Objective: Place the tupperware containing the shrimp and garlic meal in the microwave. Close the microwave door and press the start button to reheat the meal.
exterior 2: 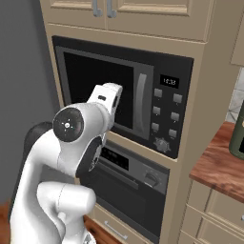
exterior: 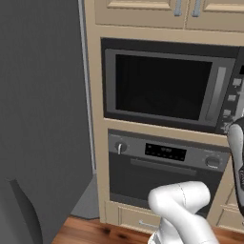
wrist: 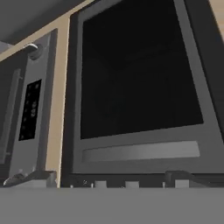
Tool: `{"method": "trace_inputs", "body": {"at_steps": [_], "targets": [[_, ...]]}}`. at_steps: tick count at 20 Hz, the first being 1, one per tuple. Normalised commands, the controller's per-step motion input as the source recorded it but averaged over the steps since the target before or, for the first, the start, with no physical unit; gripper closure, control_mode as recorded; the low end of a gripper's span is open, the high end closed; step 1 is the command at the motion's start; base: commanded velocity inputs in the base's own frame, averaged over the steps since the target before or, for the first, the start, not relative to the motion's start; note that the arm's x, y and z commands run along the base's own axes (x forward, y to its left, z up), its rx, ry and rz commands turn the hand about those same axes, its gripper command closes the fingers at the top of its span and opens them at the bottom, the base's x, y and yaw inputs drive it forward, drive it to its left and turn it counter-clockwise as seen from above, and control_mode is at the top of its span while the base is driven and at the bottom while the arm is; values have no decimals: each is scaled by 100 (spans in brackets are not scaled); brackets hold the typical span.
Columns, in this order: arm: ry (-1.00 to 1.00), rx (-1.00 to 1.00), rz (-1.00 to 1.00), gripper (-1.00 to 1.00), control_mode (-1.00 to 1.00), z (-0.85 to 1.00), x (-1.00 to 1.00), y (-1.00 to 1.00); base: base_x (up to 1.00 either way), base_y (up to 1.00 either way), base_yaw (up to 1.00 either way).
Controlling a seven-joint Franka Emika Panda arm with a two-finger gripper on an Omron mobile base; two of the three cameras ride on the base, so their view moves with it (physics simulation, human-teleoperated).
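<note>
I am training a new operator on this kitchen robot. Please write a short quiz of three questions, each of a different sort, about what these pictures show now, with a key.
1. True or false: the microwave door is shut.
2. Which appliance sits directly below the microwave? A) a dishwasher B) the oven with knobs and a display C) a sink
3. Fill in: the door's vertical grey handle strip stands beside the ____ panel.

Key:
1. True. The dark window lies flush in its frame.
2. B.
3. Button. It is on the microwave's right side, with a small display on top and a dial at the bottom.
</note>
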Motion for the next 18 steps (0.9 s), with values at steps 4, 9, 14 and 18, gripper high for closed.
{"method": "trace_inputs", "body": {"at_steps": [4, 9, 14, 18], "targets": [[-13, 24, 0, -100, -100, -9, -44, -35, 0, 0, 0], [-2, 10, 0, -100, -100, -5, -36, -47, 0, 0, 0], [0, 3, 0, 100, -100, -11, -12, -19, 0, 0, 0], [0, 1, 0, 100, -100, -23, 1, 0, 0, 0, 0]]}}
